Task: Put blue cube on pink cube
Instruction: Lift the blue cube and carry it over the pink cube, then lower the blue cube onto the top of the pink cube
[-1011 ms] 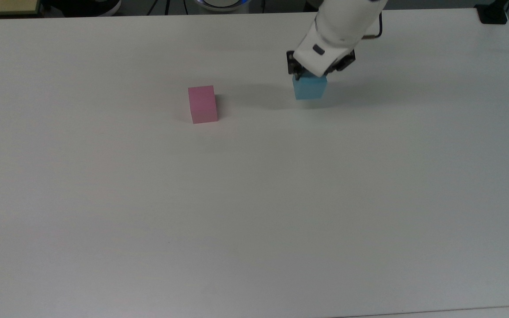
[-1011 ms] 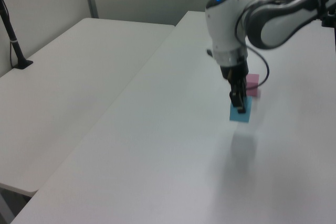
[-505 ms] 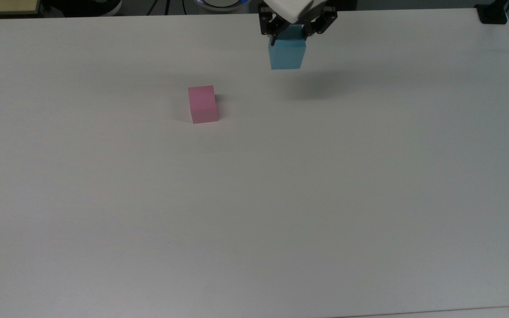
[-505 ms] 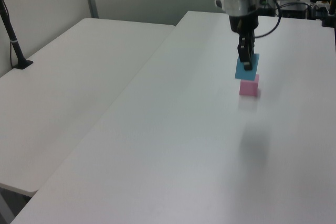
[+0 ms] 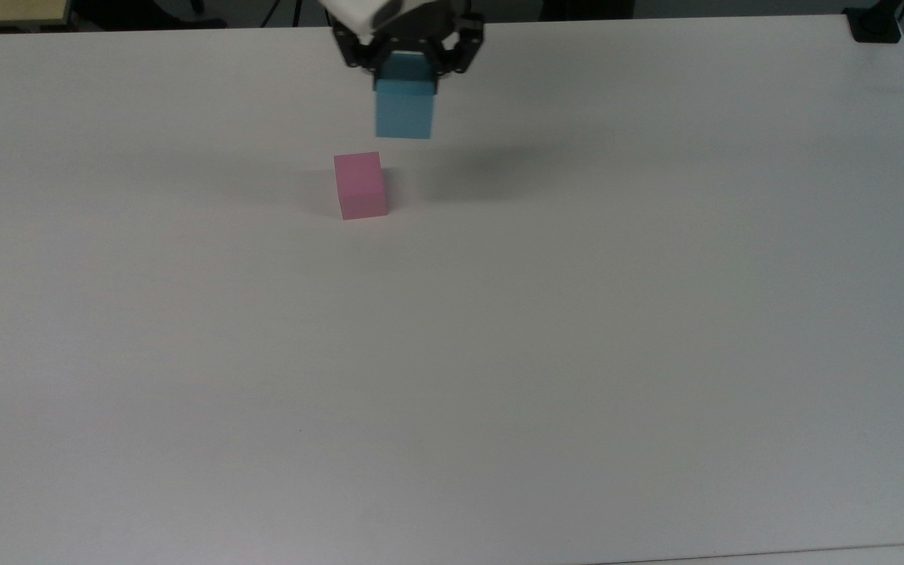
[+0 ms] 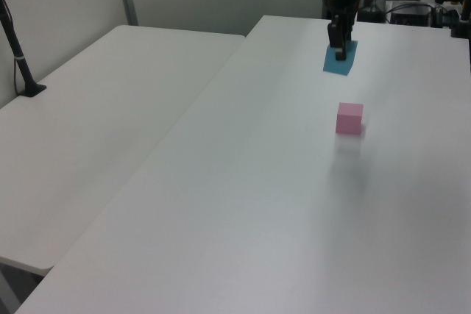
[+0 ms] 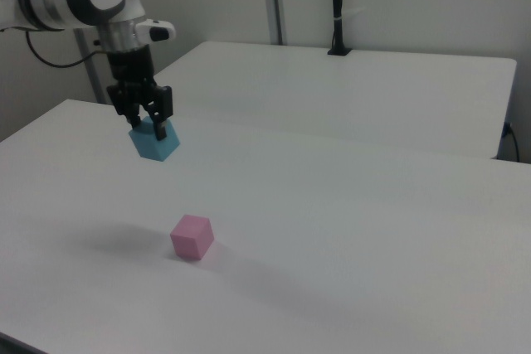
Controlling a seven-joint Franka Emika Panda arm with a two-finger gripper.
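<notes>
One blue cube (image 5: pixel 404 108), clamped in the fingers (image 5: pixel 407 61), has travelled left in the top view, now airborne just beyond the pink cube (image 5: pixel 359 185), unmoved on the tabletop (image 5: pixel 499 353).

My pincer (image 5: pixel 407 61) has black fingers under a white wrist. The cube between them, the blue cube (image 5: pixel 404 110), is plain light blue, unpatterned. Below my pincer sits the pink cube (image 5: pixel 360 185), plain pastel pink. Under both, the table (image 5: pixel 499 353) is plain white with soft grey shadows.
</notes>
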